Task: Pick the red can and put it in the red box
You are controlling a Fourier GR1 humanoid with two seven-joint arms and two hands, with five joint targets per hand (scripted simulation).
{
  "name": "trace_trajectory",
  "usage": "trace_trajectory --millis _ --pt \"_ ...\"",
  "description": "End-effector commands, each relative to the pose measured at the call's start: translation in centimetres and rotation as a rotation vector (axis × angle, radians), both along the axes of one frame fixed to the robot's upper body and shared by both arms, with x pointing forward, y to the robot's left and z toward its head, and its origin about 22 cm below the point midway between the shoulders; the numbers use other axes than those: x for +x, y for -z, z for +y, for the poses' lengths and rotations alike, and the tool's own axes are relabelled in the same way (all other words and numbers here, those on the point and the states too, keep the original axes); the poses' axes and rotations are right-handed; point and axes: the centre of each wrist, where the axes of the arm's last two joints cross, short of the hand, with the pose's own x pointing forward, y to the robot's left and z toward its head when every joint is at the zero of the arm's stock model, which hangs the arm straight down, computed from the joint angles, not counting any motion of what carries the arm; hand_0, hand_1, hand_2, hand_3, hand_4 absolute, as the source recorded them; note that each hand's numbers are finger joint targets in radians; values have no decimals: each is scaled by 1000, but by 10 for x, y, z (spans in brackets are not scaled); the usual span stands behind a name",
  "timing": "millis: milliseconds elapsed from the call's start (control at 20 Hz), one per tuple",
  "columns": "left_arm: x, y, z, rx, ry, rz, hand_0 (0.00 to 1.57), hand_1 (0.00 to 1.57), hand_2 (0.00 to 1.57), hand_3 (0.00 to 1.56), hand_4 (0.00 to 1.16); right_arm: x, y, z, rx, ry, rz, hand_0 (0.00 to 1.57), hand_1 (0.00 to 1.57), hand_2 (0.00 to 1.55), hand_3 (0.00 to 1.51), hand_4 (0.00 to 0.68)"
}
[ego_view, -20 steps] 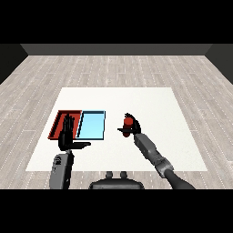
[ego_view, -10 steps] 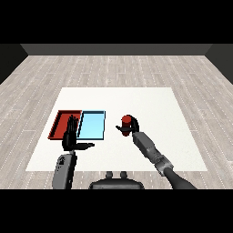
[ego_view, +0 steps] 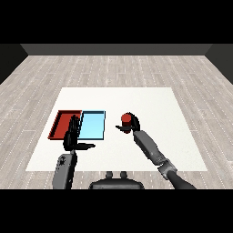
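The right hand (ego_view: 132, 126) curls round the red can (ego_view: 126, 119), maybe just above the counter (ego_view: 136, 98). The left hand (ego_view: 72, 138) is spread flat over the red tray (ego_view: 61, 123).

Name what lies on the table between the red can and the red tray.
In the head view, the light blue tray lies between the red can, at the right hand, and the red tray; bare white table fills the rest.
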Motion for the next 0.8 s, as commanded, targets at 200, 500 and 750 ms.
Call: trace_trajectory --millis 200,500,750 --pt "12 -12 -28 29 43 17 0 0 0 0 0 0 -56 6 25 -21 -148 1460 1460 1437 1384 642" --pt "-1 -5 -61 31 113 85 0 0 0 0 0 -29 -75 10 53 -25 -164 1448 1448 1433 1388 653" --pt "9 -5 -62 20 109 114 0 0 0 0 0 -49 -77 16 67 -5 -189 1451 1451 1427 1380 653"
